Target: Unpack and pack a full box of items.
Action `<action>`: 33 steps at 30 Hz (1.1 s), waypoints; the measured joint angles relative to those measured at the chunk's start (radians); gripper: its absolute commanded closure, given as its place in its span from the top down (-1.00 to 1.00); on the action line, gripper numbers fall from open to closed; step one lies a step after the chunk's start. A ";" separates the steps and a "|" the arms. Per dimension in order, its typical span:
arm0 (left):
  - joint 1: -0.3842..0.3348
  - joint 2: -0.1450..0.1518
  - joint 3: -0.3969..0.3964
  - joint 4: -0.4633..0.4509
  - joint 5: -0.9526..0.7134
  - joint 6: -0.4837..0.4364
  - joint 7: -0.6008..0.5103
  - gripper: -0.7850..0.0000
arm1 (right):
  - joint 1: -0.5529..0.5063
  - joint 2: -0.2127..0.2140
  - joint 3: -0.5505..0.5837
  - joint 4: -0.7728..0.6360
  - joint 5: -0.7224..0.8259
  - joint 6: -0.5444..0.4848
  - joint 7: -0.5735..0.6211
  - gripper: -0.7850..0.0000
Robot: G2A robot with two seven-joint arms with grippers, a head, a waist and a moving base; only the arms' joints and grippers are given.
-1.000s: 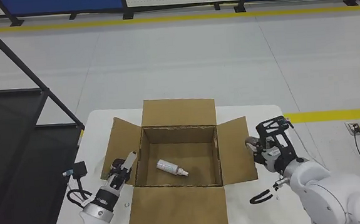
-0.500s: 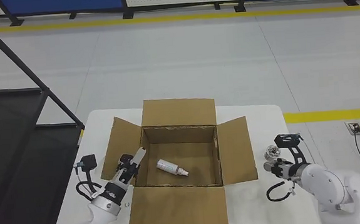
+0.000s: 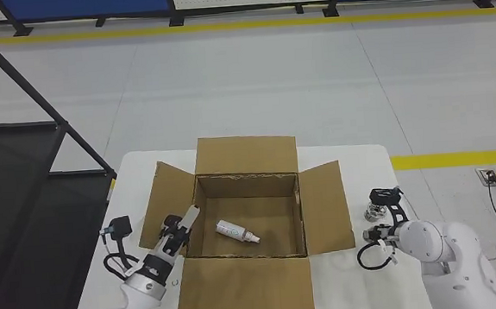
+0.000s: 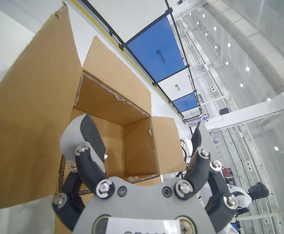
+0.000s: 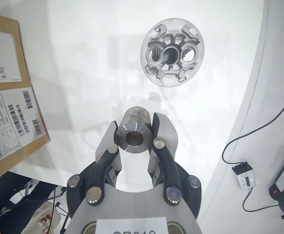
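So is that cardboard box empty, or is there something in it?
Not empty. The box stands with all four flaps spread, and one small white bottle lies on its side on the floor inside.

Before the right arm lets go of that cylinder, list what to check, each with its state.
1. Right gripper clamps metal cylinder on both sides: ok.
2. Cylinder resting on table: cannot tell.
3. Cylinder apart from cast disc: ok.
4. Left gripper open, empty, at the box edge: ok.
5. Box emptied: not ok, spray bottle lies inside.
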State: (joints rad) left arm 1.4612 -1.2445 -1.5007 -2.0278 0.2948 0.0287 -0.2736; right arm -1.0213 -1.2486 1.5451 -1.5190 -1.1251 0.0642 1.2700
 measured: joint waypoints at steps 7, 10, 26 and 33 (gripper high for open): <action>0.015 0.001 -0.012 -0.003 -0.011 -0.011 0.005 1.00 | 0.048 0.000 -0.040 0.071 -0.024 0.037 0.007 -1.00; 0.020 0.001 -0.016 -0.005 -0.013 -0.014 0.006 1.00 | 0.063 0.000 -0.050 0.096 -0.022 0.043 0.006 -0.82; 0.022 0.004 -0.028 -0.009 -0.014 -0.014 -0.002 1.00 | 0.077 0.006 -0.058 0.131 0.014 0.056 -0.015 0.23; 0.020 0.005 -0.037 -0.016 -0.018 -0.014 -0.007 1.00 | 0.028 0.015 -0.003 -0.003 0.042 0.094 -0.072 1.00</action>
State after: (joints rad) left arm 1.4813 -1.2395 -1.5378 -2.0434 0.2772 0.0152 -0.2806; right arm -0.9930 -1.2339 1.5417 -1.5218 -1.0833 0.1579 1.1980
